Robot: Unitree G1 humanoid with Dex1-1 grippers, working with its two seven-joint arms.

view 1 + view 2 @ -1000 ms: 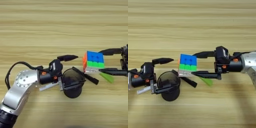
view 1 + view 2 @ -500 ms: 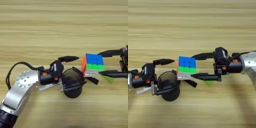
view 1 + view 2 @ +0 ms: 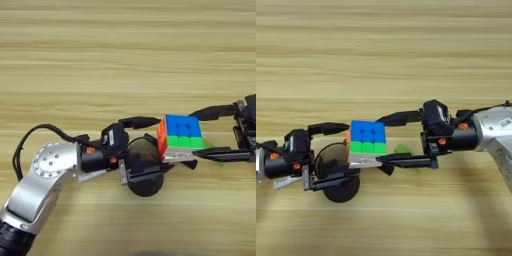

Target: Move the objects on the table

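Puzzle cube [image 3: 367,143], held in the right hand's fingers, left hand's open fingers beside it

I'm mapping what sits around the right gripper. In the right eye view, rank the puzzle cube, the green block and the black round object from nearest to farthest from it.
From the right gripper:
1. Puzzle cube, at its fingertips, just left.
2. Green block, between its fingers, nearly as close.
3. Black round object, farthest, lower left by the left gripper.
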